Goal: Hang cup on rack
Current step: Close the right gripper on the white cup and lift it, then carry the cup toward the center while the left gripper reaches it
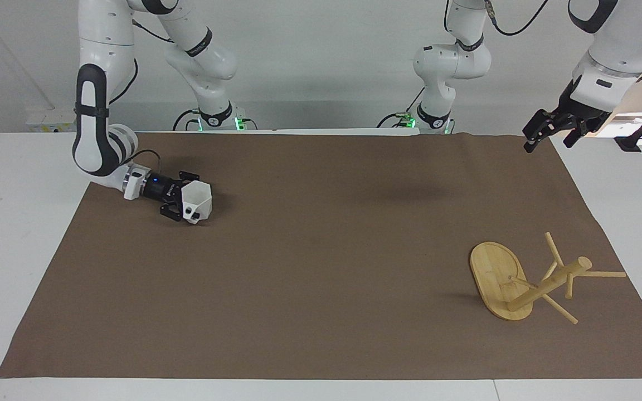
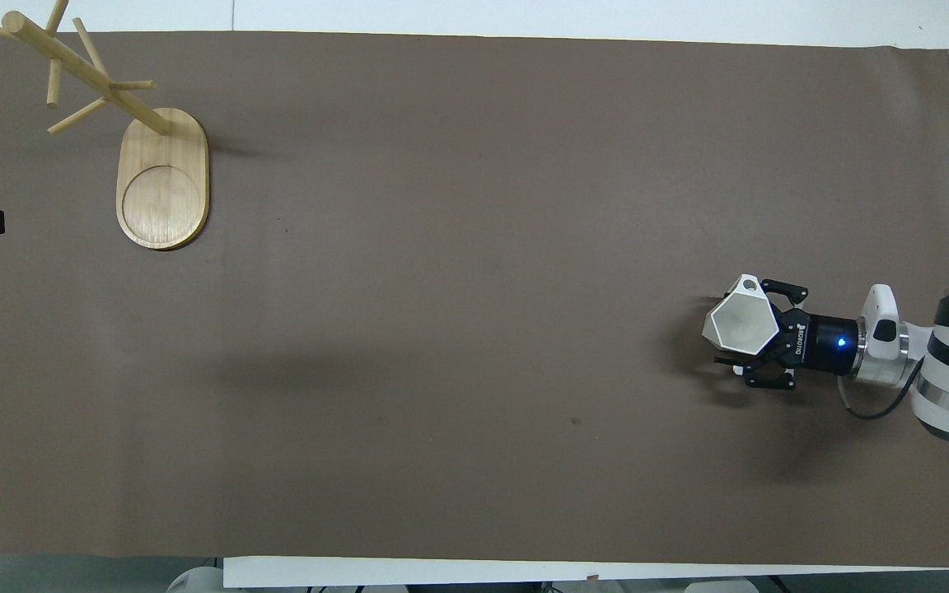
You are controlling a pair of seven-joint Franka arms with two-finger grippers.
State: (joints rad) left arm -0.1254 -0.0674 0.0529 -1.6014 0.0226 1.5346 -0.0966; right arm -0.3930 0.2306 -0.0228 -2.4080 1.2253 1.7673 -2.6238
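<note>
- Right gripper [image 1: 183, 203] low at the right arm's end of the brown mat [image 1: 321, 278], lying nearly level, fingers spread around the cup's rim end; firm hold not confirmed.
- Cup [image 1: 197, 201] rests tilted on the mat, its handle toward the table's outer edge.
- Rack [image 1: 527, 281] stands at the left arm's end, unoccupied.
- Left gripper [image 1: 554, 133] waits raised over the mat's corner, fingers parted, holding nothing.
</note>
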